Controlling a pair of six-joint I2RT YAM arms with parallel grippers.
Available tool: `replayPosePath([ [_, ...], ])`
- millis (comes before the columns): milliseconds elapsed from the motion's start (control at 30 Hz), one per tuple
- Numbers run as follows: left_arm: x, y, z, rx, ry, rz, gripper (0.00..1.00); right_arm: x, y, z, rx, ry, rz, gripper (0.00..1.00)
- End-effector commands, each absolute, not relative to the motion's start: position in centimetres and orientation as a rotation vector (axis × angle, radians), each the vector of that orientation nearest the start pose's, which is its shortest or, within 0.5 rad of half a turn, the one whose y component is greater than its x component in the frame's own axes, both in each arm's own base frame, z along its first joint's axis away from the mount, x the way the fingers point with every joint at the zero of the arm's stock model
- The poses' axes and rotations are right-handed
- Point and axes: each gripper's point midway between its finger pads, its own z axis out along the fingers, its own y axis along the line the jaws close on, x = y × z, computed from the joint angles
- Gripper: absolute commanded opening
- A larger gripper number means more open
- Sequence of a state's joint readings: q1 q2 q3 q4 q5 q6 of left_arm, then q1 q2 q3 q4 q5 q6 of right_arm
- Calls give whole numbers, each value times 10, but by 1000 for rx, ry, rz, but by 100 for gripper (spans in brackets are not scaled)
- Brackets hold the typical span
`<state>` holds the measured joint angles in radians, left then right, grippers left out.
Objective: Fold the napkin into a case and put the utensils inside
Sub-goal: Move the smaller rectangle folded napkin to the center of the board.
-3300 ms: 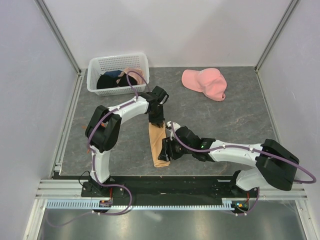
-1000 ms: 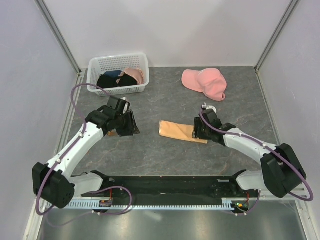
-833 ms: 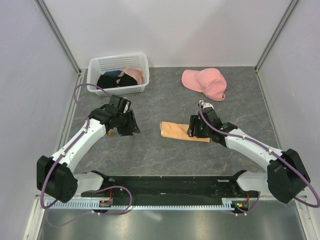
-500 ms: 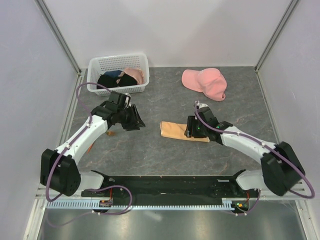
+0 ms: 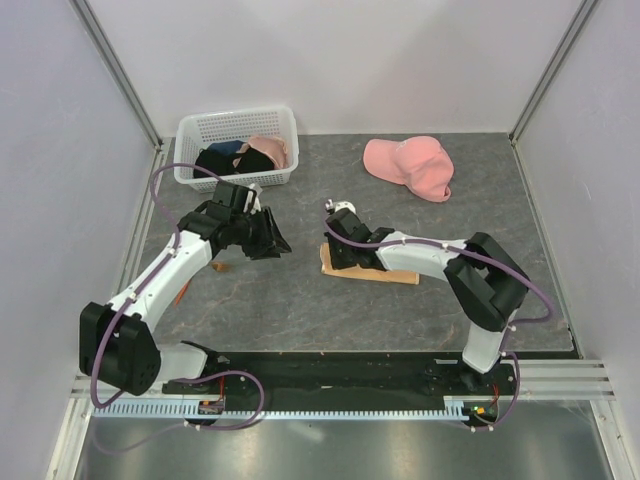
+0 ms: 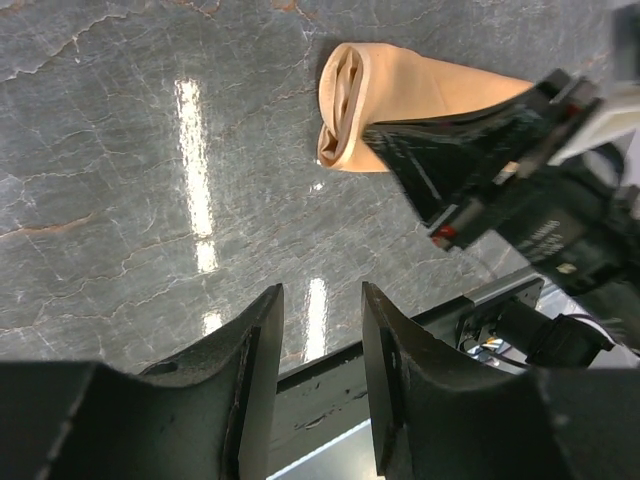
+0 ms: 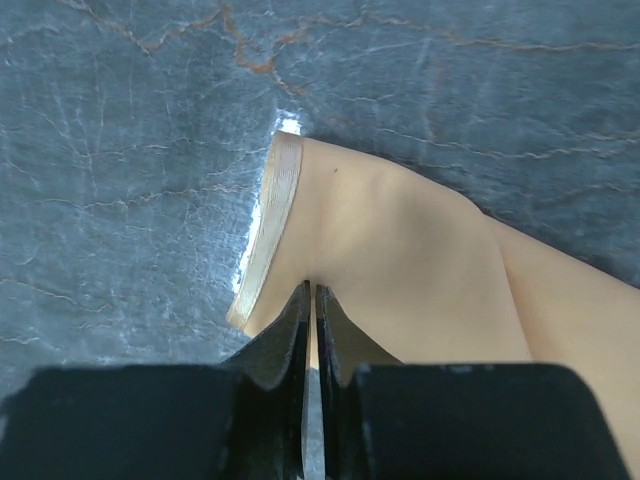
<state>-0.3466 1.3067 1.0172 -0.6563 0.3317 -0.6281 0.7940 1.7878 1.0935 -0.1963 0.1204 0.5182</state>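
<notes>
The napkin (image 5: 385, 268) lies folded into a narrow peach-tan strip at the table's middle, its open layered end at the left (image 6: 345, 110). My right gripper (image 5: 337, 252) is shut, and its tips (image 7: 311, 287) rest on the top of the napkin (image 7: 400, 260) near that left end. My left gripper (image 5: 272, 240) is open and empty (image 6: 322, 300), hovering left of the napkin and pointing toward it. A small brown piece (image 5: 219, 266) shows under the left arm and an orange bit (image 5: 182, 292) lies beside it; these may be the utensils, mostly hidden.
A white basket (image 5: 200, 125) with dark and pink clothes (image 5: 240, 157) stands at the back left. A pink cap (image 5: 410, 165) lies at the back right. The right arm stretches across the table's middle from the right.
My right gripper has slid along the napkin from its right end to its left end, and the napkin stayed in place. My left gripper swung slightly toward the napkin.
</notes>
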Motion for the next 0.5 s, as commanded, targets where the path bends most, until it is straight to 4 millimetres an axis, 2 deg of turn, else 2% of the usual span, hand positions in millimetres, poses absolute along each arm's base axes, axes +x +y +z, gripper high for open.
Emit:
replayPosePath([
  [0, 263, -178, 162, -145, 2572, -829, 44, 312, 324, 38, -362, 2448, 345, 10],
  [167, 265, -172, 162, -155, 2567, -821, 44, 279, 338, 27, -515, 2475, 395, 8],
  [233, 265, -171, 162, -162, 2569, -819, 44, 251, 336, 19, -603, 2504, 421, 8],
  [267, 266, -168, 162, -176, 2564, -813, 44, 241, 337, 30, -628, 2486, 462, 8],
  [300, 265, -167, 161, -185, 2567, -809, 44, 221, 323, 19, -668, 2520, 453, 8],
  [333, 266, -164, 162, -208, 2561, -802, 44, 206, 319, 20, -711, 2523, 477, 8],
  [367, 268, -160, 160, -234, 2558, -777, 44, 199, 312, 38, -702, 2493, 514, 9],
  [400, 267, -156, 155, -263, 2569, -751, 45, 187, 289, 27, -693, 2527, 467, 11],
  [433, 268, -150, 152, -315, 2573, -710, 46, 189, 279, 49, -653, 2478, 486, 16],
  [467, 273, -133, 146, -386, 2558, -580, 47, 185, 261, 51, -616, 2505, 443, 19],
])
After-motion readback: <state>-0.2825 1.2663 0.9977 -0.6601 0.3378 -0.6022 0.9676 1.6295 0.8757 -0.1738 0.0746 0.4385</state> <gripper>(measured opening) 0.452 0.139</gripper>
